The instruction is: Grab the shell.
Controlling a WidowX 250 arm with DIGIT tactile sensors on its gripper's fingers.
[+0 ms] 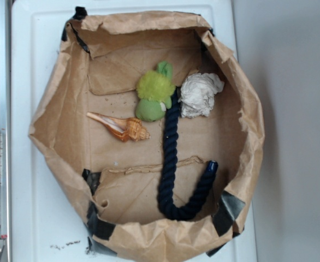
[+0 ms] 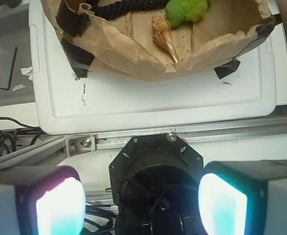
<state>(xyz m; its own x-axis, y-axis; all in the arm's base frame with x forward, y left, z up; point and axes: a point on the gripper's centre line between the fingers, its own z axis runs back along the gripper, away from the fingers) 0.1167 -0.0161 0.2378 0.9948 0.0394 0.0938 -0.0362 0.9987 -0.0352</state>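
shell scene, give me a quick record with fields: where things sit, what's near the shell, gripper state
container: brown paper bag with folded-down walls, on a white tray
shell: shell lying flat on the bag floor, knobbly end toward the rope, pointed tail away from it
nearest neighbour: green plush toy, close by; contact cannot be told
rope: dark blue rope, J-shaped
paper: white paper ball beside the toy
gripper: gripper open, holding nothing, outside the bag

Orange-tan spiral shell flat, pale tail leftward
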